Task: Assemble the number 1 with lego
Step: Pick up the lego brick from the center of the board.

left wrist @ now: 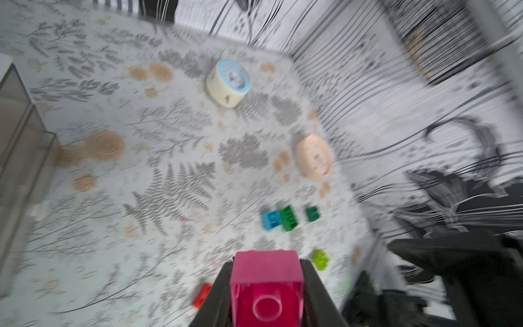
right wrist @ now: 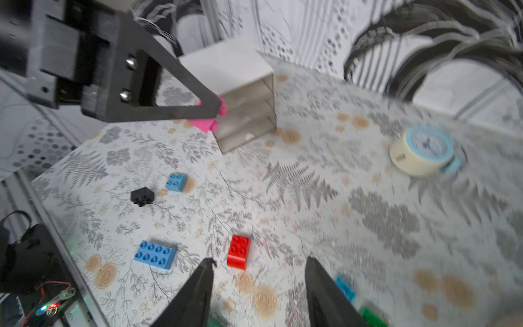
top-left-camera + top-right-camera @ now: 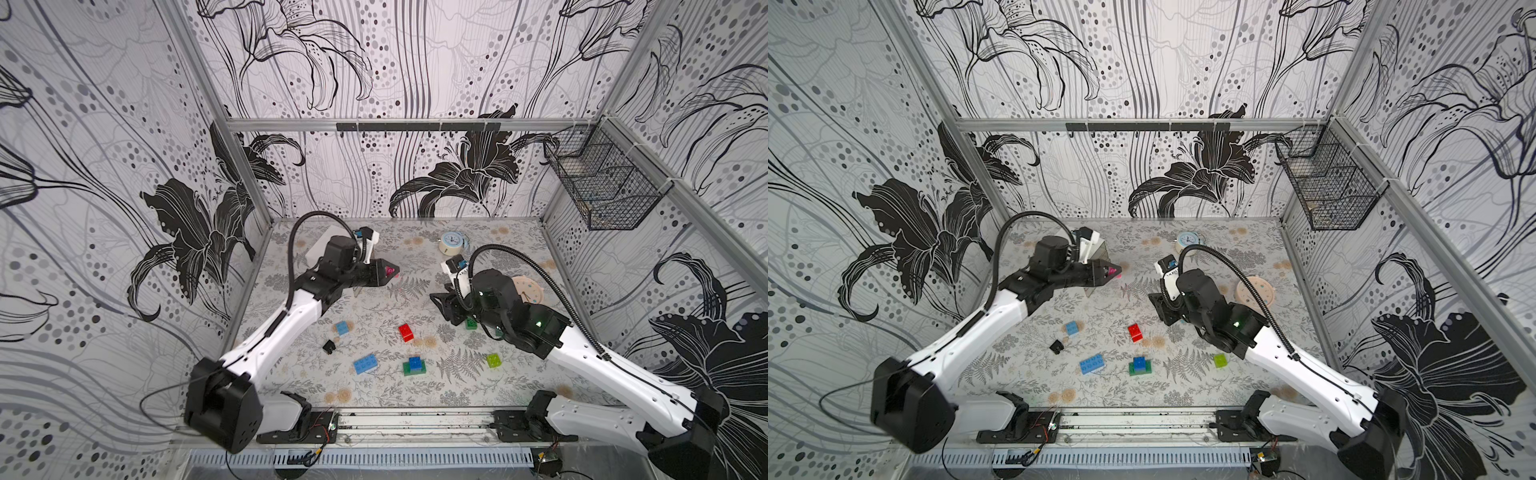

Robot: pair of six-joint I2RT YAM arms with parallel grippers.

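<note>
- The pink brick (image 1: 267, 286) is clamped between the jaws of my left end effector (image 1: 267, 264), which are shut hard on two opposite sides of it.
- Its hollow underside, with one round tube, faces the left wrist camera. In the right wrist view its studs point out past the fingertips, away from the arm. It looks roughly square, and I can't make out a long axis.
- In both top views it is held off the surface (image 3: 374, 299), towards the back left, just in front of the small drawer unit (image 2: 249, 113).
- My right end effector (image 2: 259, 261) has its jaws standing apart with nothing between them. It is raised off the surface, and the red brick (image 2: 238, 252) lies just ahead of its left fingertip.
- In the top views the red brick lies flat near the middle, studs up, with its long axis running roughly front to back at a slight slant.
- The blue oblong brick (image 3: 366, 364) lies studs up nearer the front, with its long axis close to side to side. Just beside it a blue brick sits on a green one (image 3: 414, 365).
- The light blue brick (image 3: 342, 328) and the black brick (image 3: 328, 346) lie to the left, near each other. The lime brick (image 3: 493, 360) lies to the right.
- The blue clock (image 3: 452, 242) and the peach clock (image 3: 530, 291) are at the back right.
</note>
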